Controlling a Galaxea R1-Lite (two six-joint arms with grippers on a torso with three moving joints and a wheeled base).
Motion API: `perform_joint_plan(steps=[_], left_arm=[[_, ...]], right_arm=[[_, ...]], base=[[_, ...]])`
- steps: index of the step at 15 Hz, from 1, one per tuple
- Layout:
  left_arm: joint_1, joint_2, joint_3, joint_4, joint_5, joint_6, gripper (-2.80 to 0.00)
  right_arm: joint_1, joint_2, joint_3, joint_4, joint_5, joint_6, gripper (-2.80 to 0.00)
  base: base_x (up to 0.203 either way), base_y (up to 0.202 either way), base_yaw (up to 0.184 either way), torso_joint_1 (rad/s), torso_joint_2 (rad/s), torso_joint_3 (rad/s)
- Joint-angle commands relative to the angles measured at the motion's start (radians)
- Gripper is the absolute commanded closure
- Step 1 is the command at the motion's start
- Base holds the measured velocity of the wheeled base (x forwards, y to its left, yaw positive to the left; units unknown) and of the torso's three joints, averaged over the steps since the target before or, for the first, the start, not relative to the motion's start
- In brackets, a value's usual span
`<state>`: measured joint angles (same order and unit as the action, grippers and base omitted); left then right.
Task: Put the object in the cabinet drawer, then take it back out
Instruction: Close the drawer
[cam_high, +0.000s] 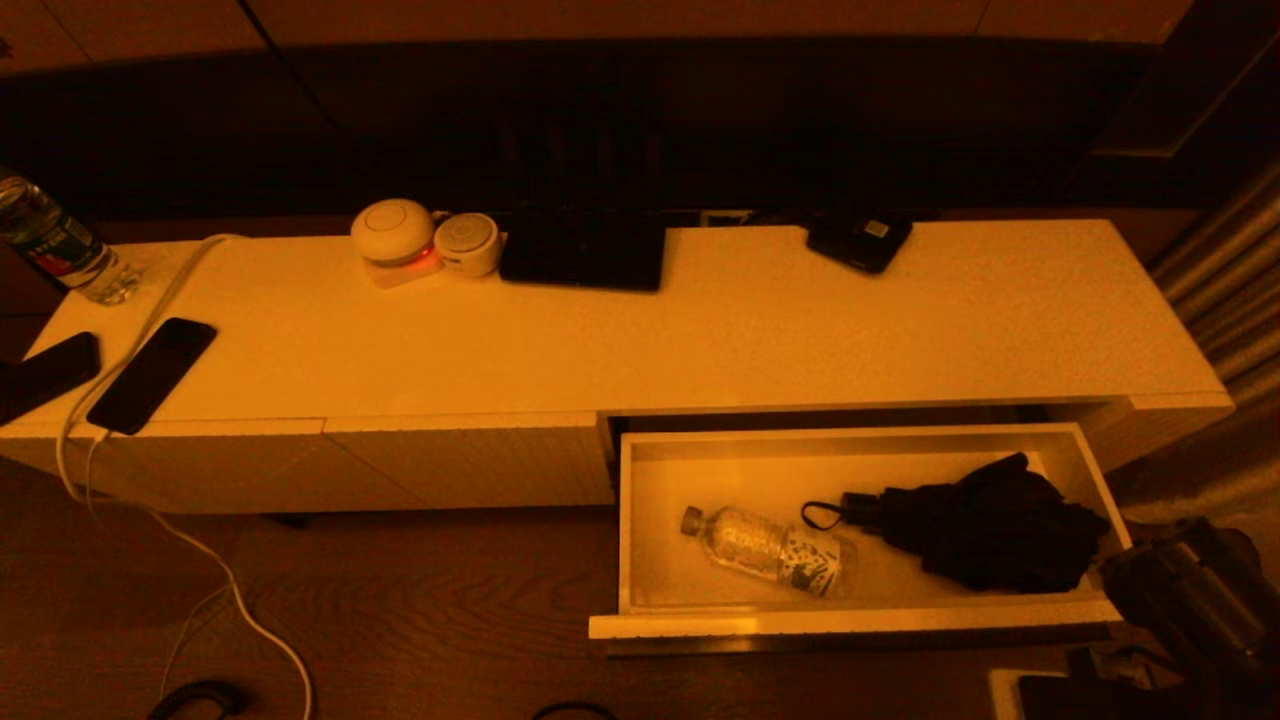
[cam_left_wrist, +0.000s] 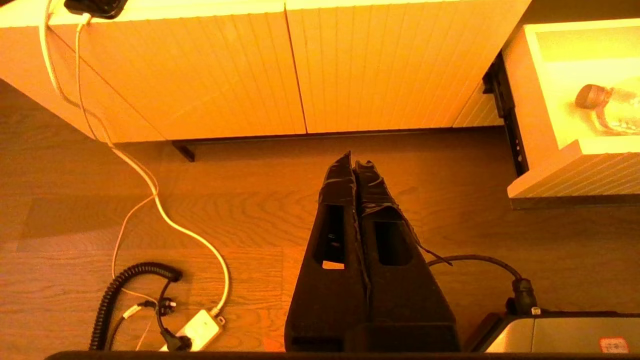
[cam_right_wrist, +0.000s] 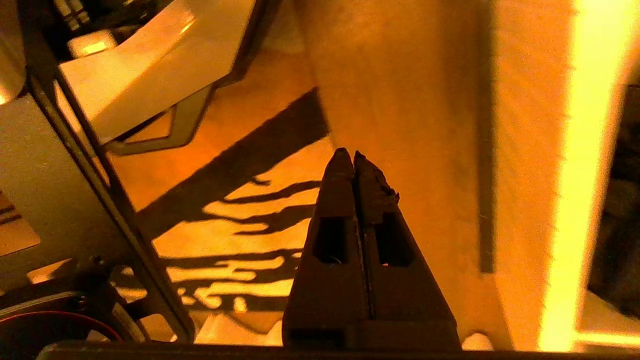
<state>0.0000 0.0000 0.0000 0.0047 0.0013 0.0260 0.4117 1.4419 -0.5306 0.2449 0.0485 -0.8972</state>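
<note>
The cabinet drawer (cam_high: 850, 622) stands pulled out at the cabinet's right end. Inside it lie a clear plastic bottle (cam_high: 770, 548) on its side and a black folded umbrella (cam_high: 990, 535) to the bottle's right. My right arm (cam_high: 1190, 590) is low, just outside the drawer's front right corner. The right gripper (cam_right_wrist: 354, 157) is shut with nothing in it, close to the drawer's pale front and its dark handle slot (cam_right_wrist: 484, 180). My left gripper (cam_left_wrist: 354, 162) is shut and empty above the wooden floor, left of the drawer (cam_left_wrist: 575, 175); the bottle's cap end (cam_left_wrist: 590, 97) shows there.
On the cabinet top (cam_high: 700, 340) lie two dark phones (cam_high: 150, 375), a water bottle (cam_high: 55, 245), two round white devices (cam_high: 395, 235), a dark tablet (cam_high: 585, 250) and a small black box (cam_high: 860, 240). A white cable (cam_left_wrist: 165, 215) runs down to a plug strip (cam_left_wrist: 197, 330) on the floor.
</note>
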Motion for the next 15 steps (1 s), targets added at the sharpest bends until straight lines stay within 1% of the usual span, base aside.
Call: perform_joint_plan(steps=[1, 3, 6, 8, 11, 15], left_arm=[[0.000, 0.000, 0.000, 0.000, 0.000, 0.000, 0.00], [0.000, 0.000, 0.000, 0.000, 0.000, 0.000, 0.00], [0.000, 0.000, 0.000, 0.000, 0.000, 0.000, 0.00], [0.000, 0.000, 0.000, 0.000, 0.000, 0.000, 0.00], [0.000, 0.000, 0.000, 0.000, 0.000, 0.000, 0.00], [0.000, 0.000, 0.000, 0.000, 0.000, 0.000, 0.00]], right_arm=[[0.000, 0.078, -0.003, 0.001, 0.001, -0.006, 0.00], [-0.001, 0.144, -0.007, -0.026, 0.001, -0.005, 0.00], [-0.003, 0.200, -0.011, -0.104, 0.001, 0.009, 0.00], [-0.003, 0.253, -0.028, -0.182, 0.000, 0.030, 0.00], [-0.004, 0.262, -0.049, -0.234, -0.001, 0.061, 0.00], [-0.005, 0.279, -0.066, -0.320, -0.011, 0.062, 0.00]], base=[[0.000, 0.000, 0.000, 0.000, 0.00, 0.000], [0.000, 0.000, 0.000, 0.000, 0.00, 0.000], [0.000, 0.000, 0.000, 0.000, 0.00, 0.000], [0.000, 0.000, 0.000, 0.000, 0.00, 0.000], [0.000, 0.000, 0.000, 0.000, 0.00, 0.000], [0.000, 0.000, 0.000, 0.000, 0.00, 0.000]])
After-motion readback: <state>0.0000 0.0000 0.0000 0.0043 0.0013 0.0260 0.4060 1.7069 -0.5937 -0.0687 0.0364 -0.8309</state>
